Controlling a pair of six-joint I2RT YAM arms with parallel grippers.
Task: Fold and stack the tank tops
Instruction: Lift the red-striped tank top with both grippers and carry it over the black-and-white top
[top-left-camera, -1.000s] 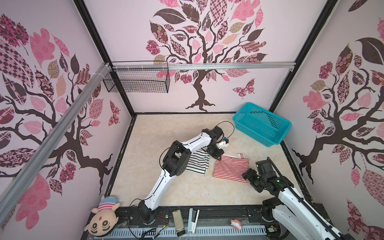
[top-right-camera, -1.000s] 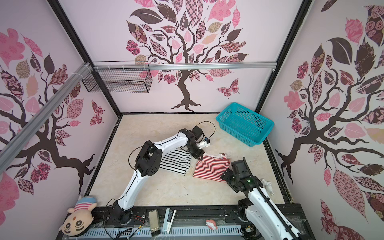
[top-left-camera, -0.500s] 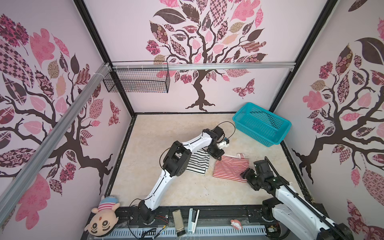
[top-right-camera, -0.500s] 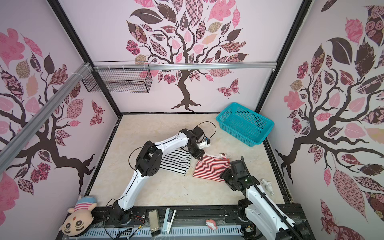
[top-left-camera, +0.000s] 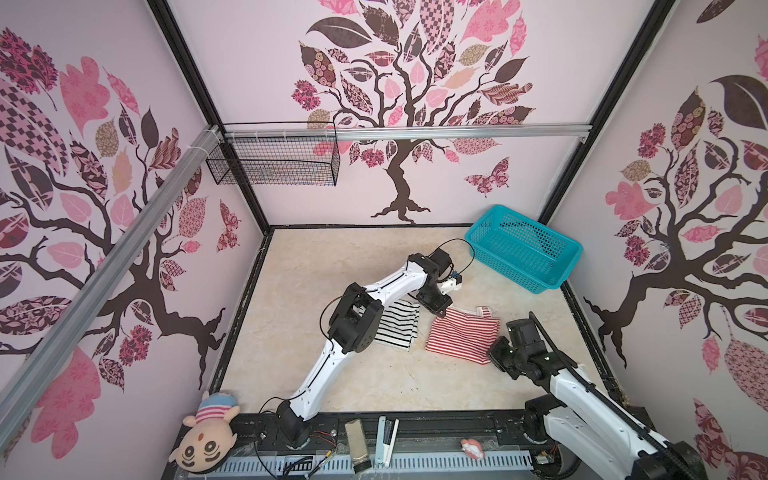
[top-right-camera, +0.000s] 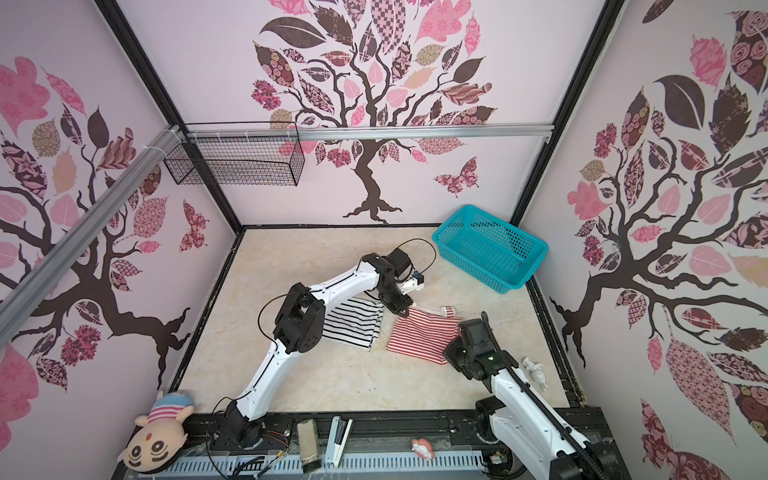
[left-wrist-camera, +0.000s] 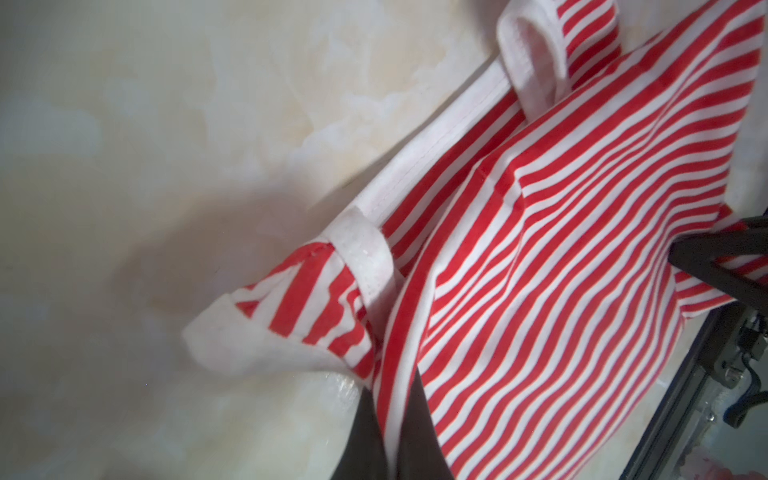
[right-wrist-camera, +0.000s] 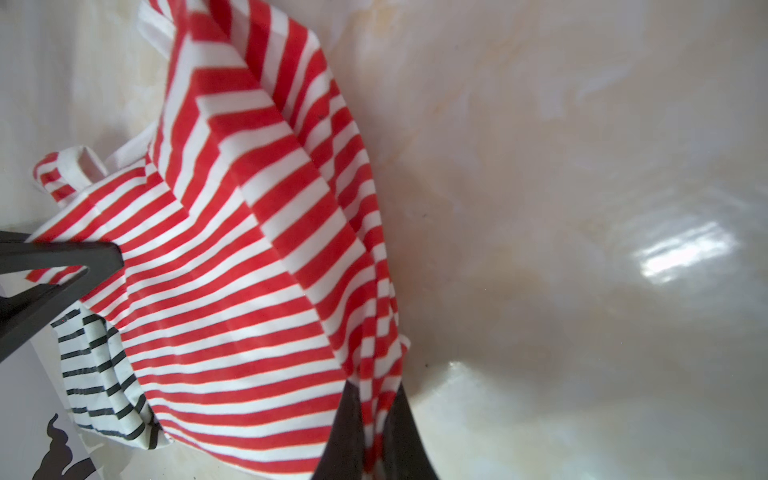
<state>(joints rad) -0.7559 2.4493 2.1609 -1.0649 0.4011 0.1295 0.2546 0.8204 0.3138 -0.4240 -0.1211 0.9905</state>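
Left gripper (left-wrist-camera: 390, 432): jaws together, clamped on a corner of the red-and-white tank top (left-wrist-camera: 540, 291). Striped cloth runs down between the two dark fingers.
Left gripper position: in both top views it is at the top's far corner, on the side facing the black-and-white tank top (top-left-camera: 397, 328).
Right gripper (right-wrist-camera: 374, 419): jaws together, pinching a bunched red-and-white edge between its fingers.
Right gripper position: at the near right corner of the same top, diagonally opposite the left gripper.
Red-and-white tank top: right of table (top-left-camera: 332, 270) centre, spread between the two grippers. Pale strap loops point toward the teal basket (top-left-camera: 523, 249). A crease ridge runs across the cloth in the right wrist view. Cannot tell whether its middle touches the table.
Black-and-white tank top: flat on the table just beside the red one, partly under the left arm. The two are not stacked.
Teal basket: far right corner, apart from both tops.
Plush doll (top-left-camera: 205, 436): off the table at the near left.
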